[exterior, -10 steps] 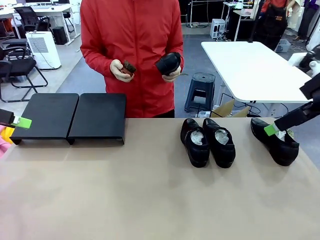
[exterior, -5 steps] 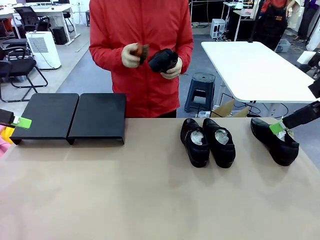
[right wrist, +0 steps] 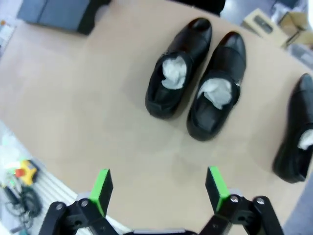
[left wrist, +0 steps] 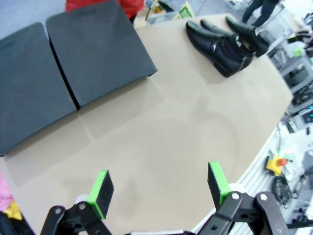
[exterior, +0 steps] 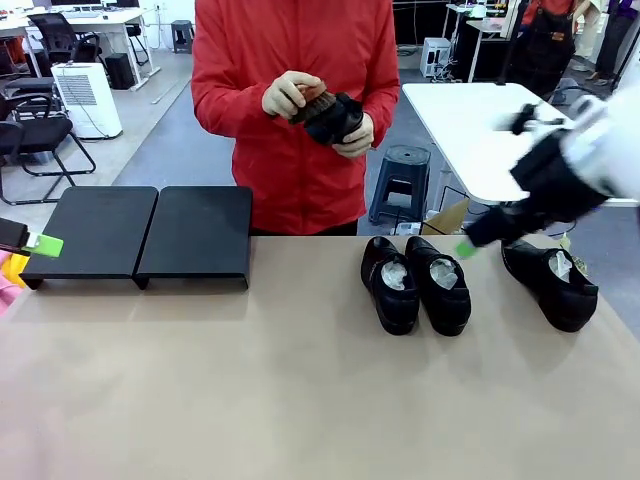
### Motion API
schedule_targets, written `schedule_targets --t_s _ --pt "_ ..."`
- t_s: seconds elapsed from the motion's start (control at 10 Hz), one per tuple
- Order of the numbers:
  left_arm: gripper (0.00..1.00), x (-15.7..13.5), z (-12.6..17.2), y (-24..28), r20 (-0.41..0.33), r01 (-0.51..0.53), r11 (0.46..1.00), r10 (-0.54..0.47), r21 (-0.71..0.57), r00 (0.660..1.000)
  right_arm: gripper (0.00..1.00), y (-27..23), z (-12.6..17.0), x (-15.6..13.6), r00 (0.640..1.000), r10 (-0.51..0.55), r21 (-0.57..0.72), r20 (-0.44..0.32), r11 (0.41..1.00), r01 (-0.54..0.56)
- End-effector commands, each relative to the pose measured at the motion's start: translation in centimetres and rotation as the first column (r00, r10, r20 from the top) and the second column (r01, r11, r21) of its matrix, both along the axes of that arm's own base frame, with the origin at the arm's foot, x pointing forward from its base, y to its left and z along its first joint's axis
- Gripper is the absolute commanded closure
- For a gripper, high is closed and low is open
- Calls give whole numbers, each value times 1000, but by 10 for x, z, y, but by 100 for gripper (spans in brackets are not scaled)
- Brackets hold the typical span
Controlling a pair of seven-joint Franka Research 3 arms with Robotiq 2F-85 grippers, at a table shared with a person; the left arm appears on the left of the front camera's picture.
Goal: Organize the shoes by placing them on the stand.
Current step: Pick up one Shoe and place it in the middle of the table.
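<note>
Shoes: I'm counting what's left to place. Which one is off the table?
The shoe held in the person's hand, at chest height; the pair and the lone shoe rest on the table.

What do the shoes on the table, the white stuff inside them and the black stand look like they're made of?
The shoes: probably polished leather or a look-alike, glossy black with light glinting off the toes. The white filling: likely crumpled paper, going by its creased folds. The stand: matte black with no shine; painted metal or plastic, hard to tell.
</note>
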State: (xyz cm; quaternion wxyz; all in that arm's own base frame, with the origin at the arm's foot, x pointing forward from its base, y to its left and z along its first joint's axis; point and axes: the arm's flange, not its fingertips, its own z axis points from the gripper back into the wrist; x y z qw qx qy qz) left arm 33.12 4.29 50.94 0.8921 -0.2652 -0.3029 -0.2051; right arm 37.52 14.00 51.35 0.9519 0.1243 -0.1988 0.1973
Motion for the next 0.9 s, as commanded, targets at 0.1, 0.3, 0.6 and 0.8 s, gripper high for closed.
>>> schedule_targets --t_s 0.1,0.3,0.6,0.8 --pt "0 1 0 1 8 14 1000 -14 -14 1000 0 43 -10 54 988 -152 -149 -31 978 146" --pt "0 1 0 1 8 14 1000 -14 -14 1000 0 65 -37 76 973 -210 -185 -99 964 189" --pt "0 1 0 1 8 14 1000 -14 -14 1000 27 76 -63 95 960 -236 -227 -150 953 199" --pt "0 1 0 1 8 14 1000 -14 -14 1000 46 78 -68 103 940 -310 -237 -140 933 272"
